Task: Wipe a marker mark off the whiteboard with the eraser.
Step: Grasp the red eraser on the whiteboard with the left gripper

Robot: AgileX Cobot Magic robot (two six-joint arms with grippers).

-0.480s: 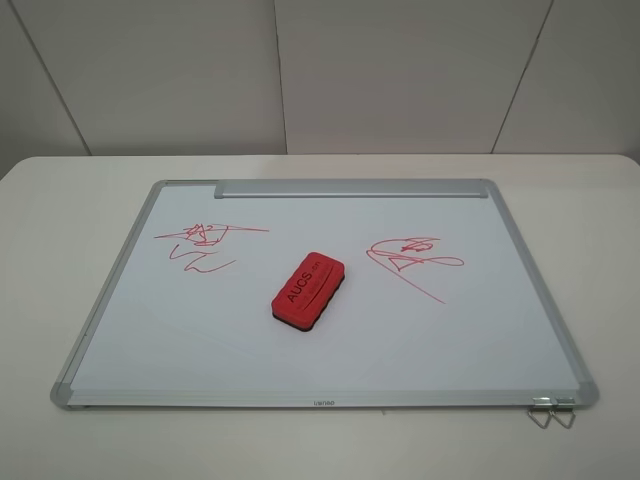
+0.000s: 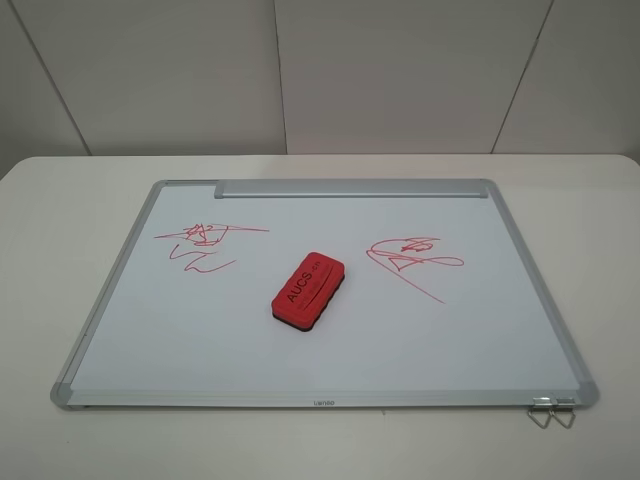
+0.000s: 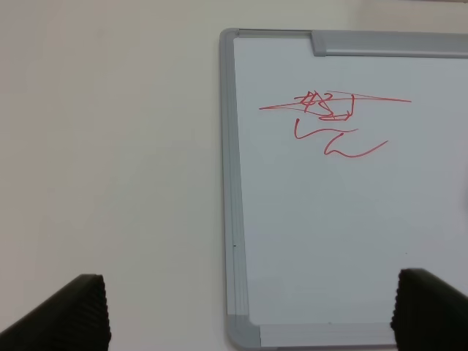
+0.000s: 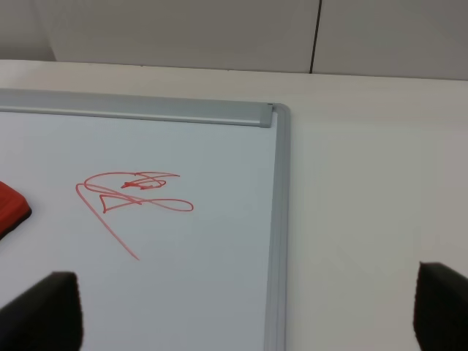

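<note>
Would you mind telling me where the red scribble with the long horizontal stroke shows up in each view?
Exterior high: scribble on the board's left half, left of the eraser.
Left wrist: scribble near the tray bar's end.
Right wrist: not in it.
Shared landmark: the silver tray bar.

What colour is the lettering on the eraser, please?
Black, on the eraser's red top; clearest in the exterior high view.

Bright, even, diffuse light throws only a faint shadow beside the eraser (image 2: 308, 288); wrist views look slightly soft.
</note>
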